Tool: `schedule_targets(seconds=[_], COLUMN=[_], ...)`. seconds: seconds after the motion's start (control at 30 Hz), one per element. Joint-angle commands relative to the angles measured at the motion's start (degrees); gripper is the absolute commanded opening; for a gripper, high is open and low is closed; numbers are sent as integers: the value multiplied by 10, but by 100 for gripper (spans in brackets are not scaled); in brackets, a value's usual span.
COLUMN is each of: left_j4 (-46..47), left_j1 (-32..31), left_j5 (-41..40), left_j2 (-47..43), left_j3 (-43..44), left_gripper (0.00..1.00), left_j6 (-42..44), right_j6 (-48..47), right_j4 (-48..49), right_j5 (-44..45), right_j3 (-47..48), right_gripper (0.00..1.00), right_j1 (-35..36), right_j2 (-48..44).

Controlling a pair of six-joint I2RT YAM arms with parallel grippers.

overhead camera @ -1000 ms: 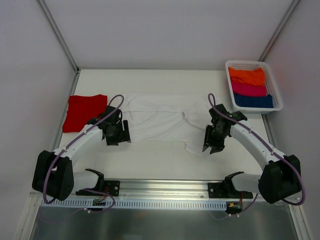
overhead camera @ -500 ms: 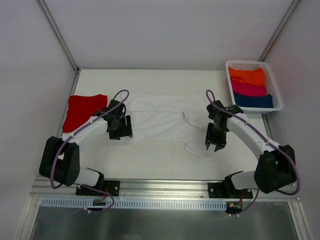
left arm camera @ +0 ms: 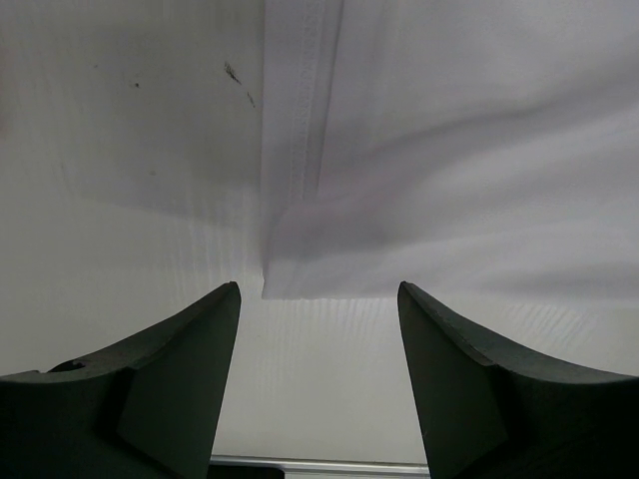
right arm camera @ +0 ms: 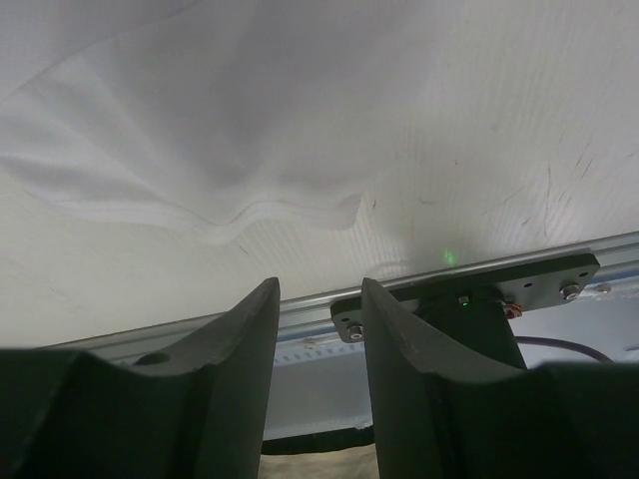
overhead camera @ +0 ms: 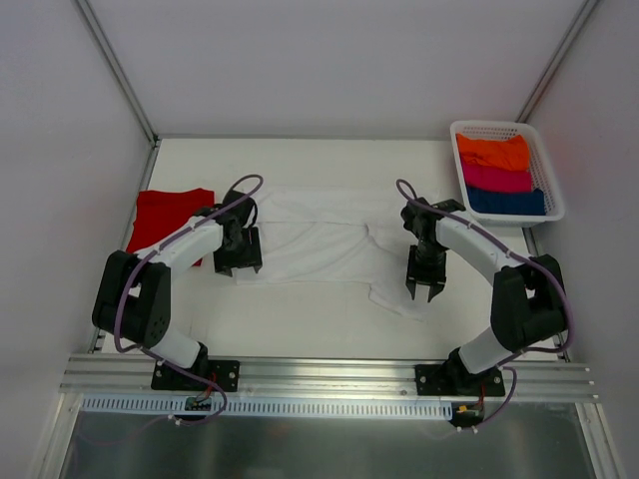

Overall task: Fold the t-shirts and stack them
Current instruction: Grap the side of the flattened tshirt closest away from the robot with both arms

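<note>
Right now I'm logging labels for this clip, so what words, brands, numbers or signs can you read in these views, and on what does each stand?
No readable text in any view.
white t-shirt: plain, no print or tag showing.
red t-shirt: plain.
basket and the folded clothes in it: no label visible.
small boards at the bottom of the top view: too small to read.

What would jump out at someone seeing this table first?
A big white t-shirt lies spread and wrinkled across the middle of the table, flanked by the open left pincer and open right pincer. A folded red t-shirt sits at the left edge, and a white basket of orange, pink and blue cloth stands at the far right.
</note>
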Motion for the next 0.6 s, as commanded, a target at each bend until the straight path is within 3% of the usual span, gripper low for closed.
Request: schedule_targets(seconds=[0.0, 0.33, 0.57], left_j4=[-49, -42, 14], left_j1=[4, 4, 4], left_j5=[-3, 24, 89], left_j2=[24, 67, 67], left_j3=[19, 0, -31], left_gripper=[65, 64, 63], left_j6=[-4, -5, -8], right_j6=[-8, -15, -12], right_j4=[-30, -30, -31], right_j5=[10, 9, 12], right_j3=[32, 44, 42], right_gripper=[42, 42, 42], right_j1=[4, 4, 4], right_j2=[6, 17, 9])
